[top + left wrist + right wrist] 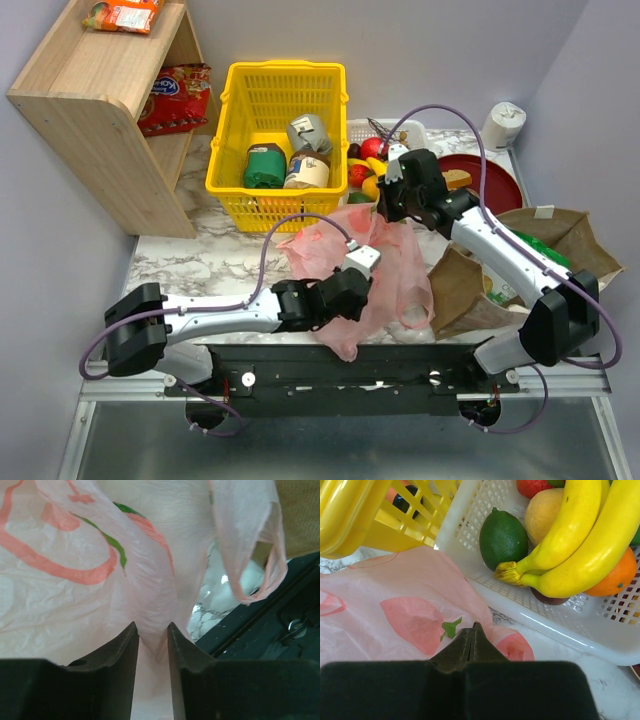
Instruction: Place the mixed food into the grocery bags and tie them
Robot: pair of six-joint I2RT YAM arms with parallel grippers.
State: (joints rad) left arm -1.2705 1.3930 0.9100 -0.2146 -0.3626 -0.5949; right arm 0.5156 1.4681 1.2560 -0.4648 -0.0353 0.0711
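The pink plastic bag [385, 265] lies crumpled at the table's middle. My left gripper [340, 292] is shut on a bunch of the pink bag [75, 595] near its lower edge [151, 626]; a loop handle [260, 565] hangs free. My right gripper [392, 207] is shut and empty above the bag's far edge [476, 625], right beside the white basket [560, 625]. That basket holds the yellow bananas [580, 540] and the small orange fruit [620, 575]. The brown paper bag [565, 230] lies open at the right with the green crisp packet [545, 250] in its mouth.
A yellow basket [275, 130] with tins and jars stands behind the pink bag. A lime [503, 537] and other fruit share the white basket. A red plate [495, 185], a paper roll [503, 125] and a wooden shelf [100, 90] with snack packets stand around.
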